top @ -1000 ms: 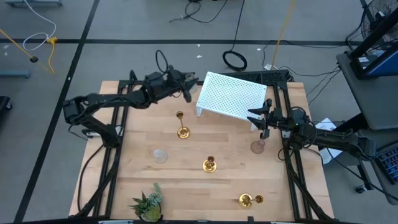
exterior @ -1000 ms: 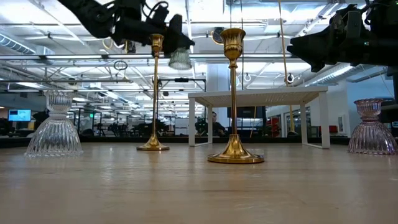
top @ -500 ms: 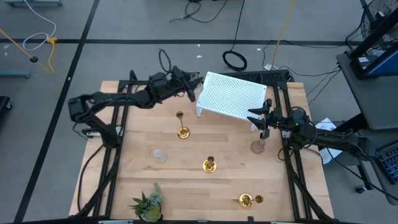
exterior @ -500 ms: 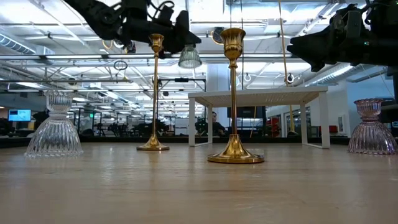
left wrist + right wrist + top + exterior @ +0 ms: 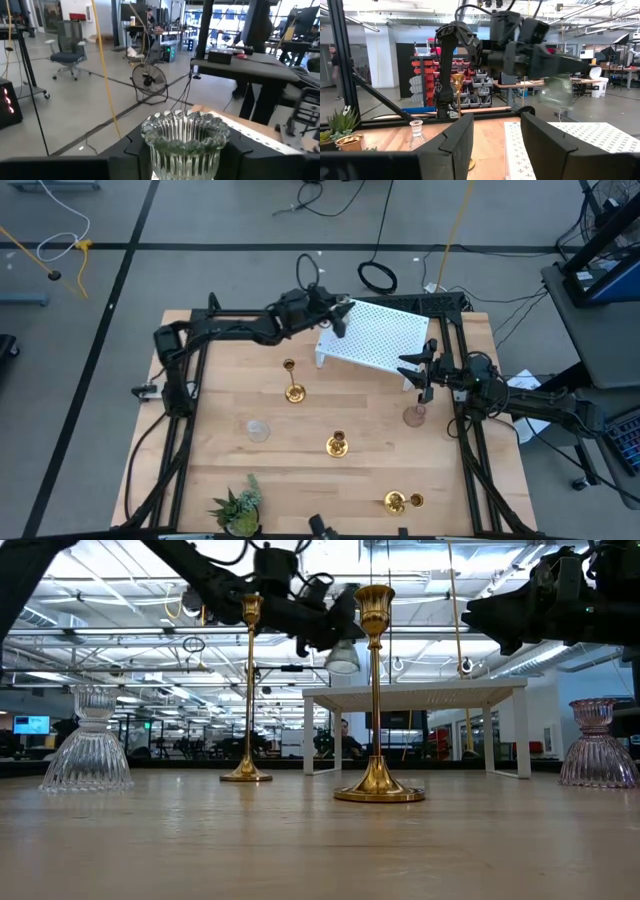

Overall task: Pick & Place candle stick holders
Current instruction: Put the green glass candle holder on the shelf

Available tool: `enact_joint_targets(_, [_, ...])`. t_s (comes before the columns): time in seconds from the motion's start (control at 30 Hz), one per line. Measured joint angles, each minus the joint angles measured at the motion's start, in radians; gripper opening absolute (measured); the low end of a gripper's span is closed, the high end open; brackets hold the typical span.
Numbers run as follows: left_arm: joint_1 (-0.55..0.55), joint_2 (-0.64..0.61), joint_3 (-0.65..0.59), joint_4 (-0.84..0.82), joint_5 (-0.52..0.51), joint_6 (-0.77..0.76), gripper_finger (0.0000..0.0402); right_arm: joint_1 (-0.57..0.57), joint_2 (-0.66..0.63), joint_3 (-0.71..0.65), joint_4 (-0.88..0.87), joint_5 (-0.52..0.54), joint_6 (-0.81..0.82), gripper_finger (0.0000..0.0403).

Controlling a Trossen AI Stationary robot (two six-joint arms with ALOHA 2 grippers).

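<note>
My left gripper (image 5: 338,318) hovers over the far left corner of the white perforated rack (image 5: 378,336), shut on a grey-green ribbed glass candle stick holder (image 5: 185,142) (image 5: 342,657). My right gripper (image 5: 421,374) (image 5: 496,137) waits open at the rack's right near corner, holding nothing. On the table stand a tall gold holder (image 5: 292,391), a second gold holder (image 5: 337,445), a third gold one (image 5: 398,501) near the front edge, a clear glass holder (image 5: 259,429) and a pink glass holder (image 5: 414,416). My left gripper pinches the grey-green glass holder between its two fingers, one on each opposite side of the ribbed wall (image 5: 160,152). The fingers (image 5: 132,152) reach level, from the table's left. The holder hangs upright, clear of the table and above the rack's top.
A small green spiky plant (image 5: 238,507) stands at the near left corner. The white rack stands on legs (image 5: 308,745) at the far right of the wooden table (image 5: 220,390). Black frame rails (image 5: 185,435) run along both table sides.
My left gripper has carried the grey-green glass holder toward the table's right edge along the far side, sinking slightly, from left of the rack to over its far left corner. The holder stays upright in the hold.
</note>
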Motion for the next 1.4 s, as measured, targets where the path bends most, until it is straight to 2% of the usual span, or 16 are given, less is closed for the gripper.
enact_joint_targets(0.1, [0.001,0.049,0.052,-0.004,-0.001,0.000,0.0163,0.000,0.000,0.000,-0.001,0.000,0.001,0.0155])
enact_joint_targets(0.27, [0.005,0.112,0.088,-0.019,-0.022,-0.004,0.0137,0.000,0.000,0.000,-0.007,-0.002,0.003,0.0155])
enact_joint_targets(0.4, [0.018,0.130,0.089,-0.027,-0.053,-0.001,0.0138,0.000,0.003,0.000,-0.008,-0.003,0.003,0.0155])
enact_joint_targets(0.6, [0.032,0.146,0.089,-0.037,-0.051,0.000,0.0177,0.000,0.006,0.000,-0.011,-0.002,0.003,0.0155])
enact_joint_targets(0.8, [0.054,0.148,0.090,-0.084,-0.049,-0.001,0.0183,0.000,0.007,0.000,-0.011,-0.002,0.003,0.0155])
enact_joint_targets(0.93, [0.060,0.148,0.090,-0.081,0.031,0.008,0.0185,0.000,0.007,0.000,-0.011,-0.002,0.003,0.0155])
enact_joint_targets(1.13, [0.059,0.148,0.090,-0.097,0.063,0.030,0.0189,0.000,0.007,0.000,-0.010,-0.002,0.003,0.0155])
enact_joint_targets(1.3, [0.063,0.148,0.090,-0.107,0.053,0.034,0.0225,0.000,0.007,0.000,-0.011,-0.010,0.003,0.0155])
enact_joint_targets(1.4, [0.064,0.148,0.090,-0.110,0.053,0.042,0.0254,0.000,0.007,0.000,-0.010,-0.079,0.000,0.0163])
